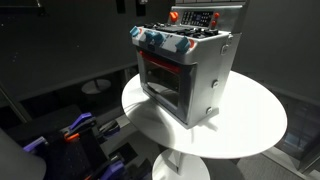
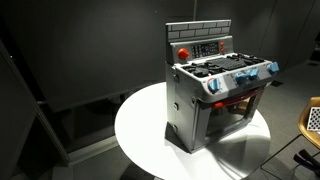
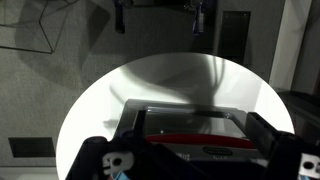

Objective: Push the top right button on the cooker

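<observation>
Cooker (image 1: 190, 70) upright on table (image 1: 250, 120); pincer (image 3: 158, 15) released, fingers spread, well clear of cooker. No button contact yet; approach and push remain.

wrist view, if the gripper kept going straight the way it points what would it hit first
The gripper would likely meet the cooker itself, not the white table in front of it; depth is hard to judge.

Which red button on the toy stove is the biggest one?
The round red button at the left end of the cooker's back panel, seen from its front. The red buttons beside it are much smaller.
</observation>
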{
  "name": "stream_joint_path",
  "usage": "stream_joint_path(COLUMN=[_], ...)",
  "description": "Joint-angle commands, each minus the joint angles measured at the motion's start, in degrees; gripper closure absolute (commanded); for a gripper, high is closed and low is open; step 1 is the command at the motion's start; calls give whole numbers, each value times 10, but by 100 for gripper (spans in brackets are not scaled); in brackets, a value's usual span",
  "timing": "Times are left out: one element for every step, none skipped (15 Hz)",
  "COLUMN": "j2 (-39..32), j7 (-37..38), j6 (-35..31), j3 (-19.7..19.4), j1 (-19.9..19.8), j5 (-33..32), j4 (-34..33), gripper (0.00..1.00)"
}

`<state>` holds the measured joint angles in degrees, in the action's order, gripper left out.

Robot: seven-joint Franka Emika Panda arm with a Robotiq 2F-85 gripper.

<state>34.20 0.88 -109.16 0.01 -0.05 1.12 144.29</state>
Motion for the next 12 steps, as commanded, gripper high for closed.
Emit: stream_joint_path(j2=[-5,-8,-11,-15,-19,-23,-30,-37,-47,-57,-66,-77], j7=[3,4,6,7,9,11,14,17,20,25,31,38], j6=[0,-1,-2,-3,-5,-7,-11,-16,-20,-25,-31,-38], j3=[2,2,3,4,5,5,6,7,7,8,8,8], j1=[-1,0,0,0,-1,-1,-2,-3,-4,-5,-7,-9], j5=[0,1,1,1,1,1,1,-1,-1,-1,-3,-4], j4=[-10,-14,-21,-27,-35,-42,-51,-59,-72,-84,-95,-108], gripper=[0,0,0,0,0,0,0,0,0,0,0,0])
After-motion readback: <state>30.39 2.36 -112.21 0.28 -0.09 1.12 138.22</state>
